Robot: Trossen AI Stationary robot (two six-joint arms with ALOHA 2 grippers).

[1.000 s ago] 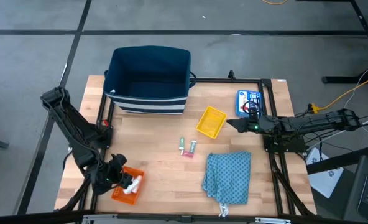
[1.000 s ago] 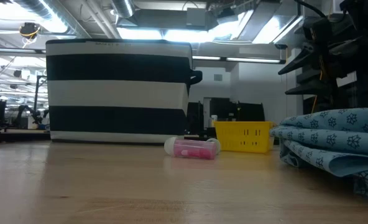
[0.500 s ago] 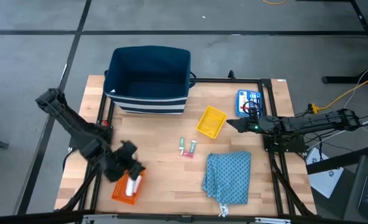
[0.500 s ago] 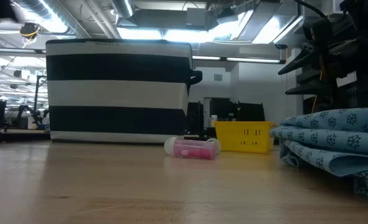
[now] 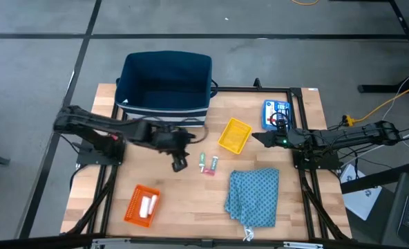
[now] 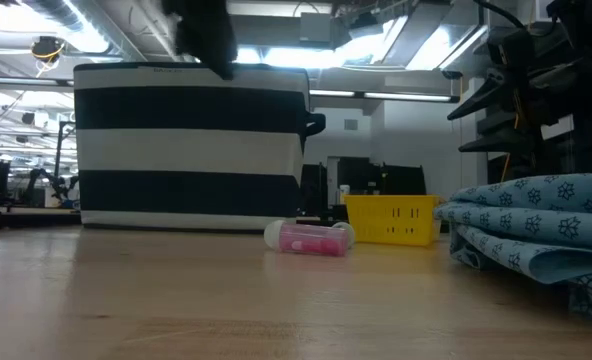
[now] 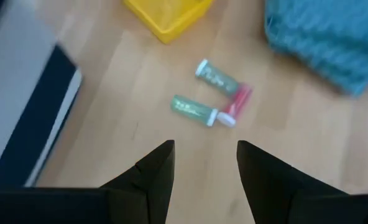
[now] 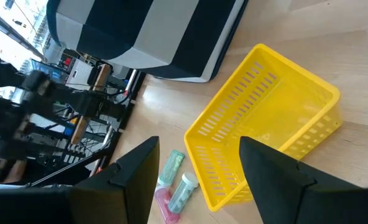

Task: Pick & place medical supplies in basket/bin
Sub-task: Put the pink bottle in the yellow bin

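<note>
High view: my left gripper (image 5: 179, 163) hangs empty, fingers parted, just beside the green tubes (image 5: 202, 162); right gripper (image 5: 254, 137) part open.

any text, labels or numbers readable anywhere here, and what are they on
None can be read.
Blue packet by the right gripper: printed, too small to read.
Green tubes: label marks, blurred.
Striped bin: faint marks along the top edge, not legible.
</note>
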